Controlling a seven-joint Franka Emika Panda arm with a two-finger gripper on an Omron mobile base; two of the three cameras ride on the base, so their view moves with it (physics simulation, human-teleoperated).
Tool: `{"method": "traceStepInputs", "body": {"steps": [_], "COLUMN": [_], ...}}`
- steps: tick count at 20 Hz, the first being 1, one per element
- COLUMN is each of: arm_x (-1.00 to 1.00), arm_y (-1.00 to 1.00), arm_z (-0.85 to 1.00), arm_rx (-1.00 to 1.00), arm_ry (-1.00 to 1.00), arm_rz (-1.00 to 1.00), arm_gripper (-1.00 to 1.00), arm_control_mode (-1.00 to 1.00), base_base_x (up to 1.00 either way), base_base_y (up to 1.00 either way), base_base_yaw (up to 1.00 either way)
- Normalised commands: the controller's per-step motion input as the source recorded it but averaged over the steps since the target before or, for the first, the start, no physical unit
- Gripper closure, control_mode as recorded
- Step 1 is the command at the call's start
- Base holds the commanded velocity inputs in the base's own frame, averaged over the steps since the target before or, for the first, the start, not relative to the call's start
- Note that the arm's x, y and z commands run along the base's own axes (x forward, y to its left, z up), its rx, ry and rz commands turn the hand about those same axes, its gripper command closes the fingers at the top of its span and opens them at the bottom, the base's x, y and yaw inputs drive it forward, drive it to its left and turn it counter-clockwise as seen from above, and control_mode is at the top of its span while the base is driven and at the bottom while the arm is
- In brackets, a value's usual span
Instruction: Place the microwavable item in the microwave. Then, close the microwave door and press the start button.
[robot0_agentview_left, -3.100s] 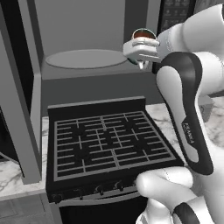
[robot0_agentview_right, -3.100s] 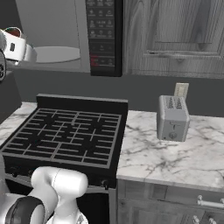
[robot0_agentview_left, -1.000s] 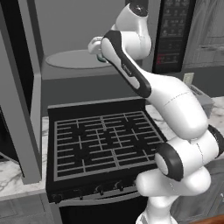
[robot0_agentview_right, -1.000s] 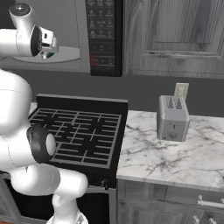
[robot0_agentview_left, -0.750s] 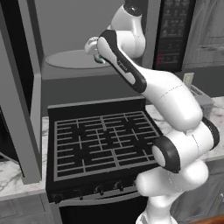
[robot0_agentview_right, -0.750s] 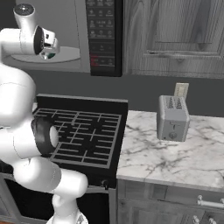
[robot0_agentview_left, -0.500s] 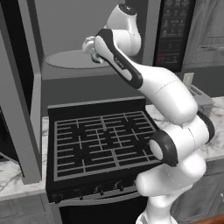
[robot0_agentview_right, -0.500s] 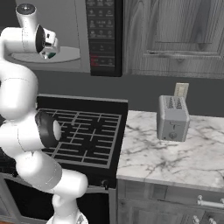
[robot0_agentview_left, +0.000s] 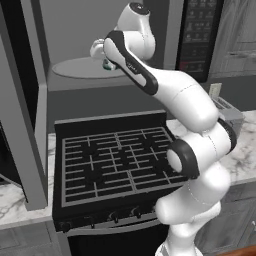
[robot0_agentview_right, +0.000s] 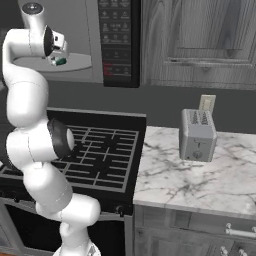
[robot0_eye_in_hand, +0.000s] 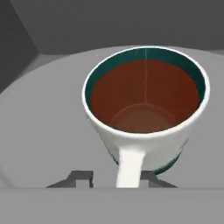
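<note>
The mug (robot0_eye_in_hand: 148, 146), white with a dark green inner rim and brown liquid, stands upright on the round turntable plate (robot0_eye_in_hand: 48, 131) inside the microwave (robot0_agentview_left: 75, 70). Its handle (robot0_eye_in_hand: 129, 168) points back at my hand. My gripper (robot0_eye_in_hand: 117, 178) sits astride that handle with its fingers (robot0_eye_in_hand: 81, 177) slightly parted: a gap shows on the left side, so it is open. In the base views the gripper (robot0_agentview_left: 102, 59) (robot0_agentview_right: 57, 57) reaches into the cavity, with a bit of the green mug (robot0_agentview_left: 106, 65) (robot0_agentview_right: 60, 61) below it. The microwave door (robot0_agentview_left: 27, 125) hangs open at the left.
The black keypad panel (robot0_agentview_left: 200, 35) (robot0_agentview_right: 117, 40) stands right of the cavity. Below is the stove with its black grates (robot0_agentview_left: 115, 160). A toaster (robot0_agentview_right: 197, 135) stands on the marble counter (robot0_agentview_right: 200, 180) to the right, under wooden cabinets (robot0_agentview_right: 200, 35).
The hand has shifted left and a little lower over the turntable, carrying the mug with it. The fingers have come slightly apart around the handle.
</note>
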Motion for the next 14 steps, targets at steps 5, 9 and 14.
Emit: {"method": "traceStepInputs", "body": {"steps": [5, 9, 14], "arm_x": [0.02, -0.28, -0.68], "arm_y": [0.00, 0.00, 0.00], "arm_z": [0.00, 0.00, 0.00], "arm_rx": [0.00, 0.00, 0.00], "arm_ry": [-0.09, -0.22, -0.28], "arm_rz": [0.01, 0.00, 0.00], "arm_gripper": [-1.00, -1.00, -1.00], "arm_control_mode": [-1.00, -1.00, -1.00], "base_base_x": [0.00, 0.00, 0.00], "base_base_y": [0.00, 0.00, 0.00], "base_base_yaw": [0.00, 0.00, 0.00]}}
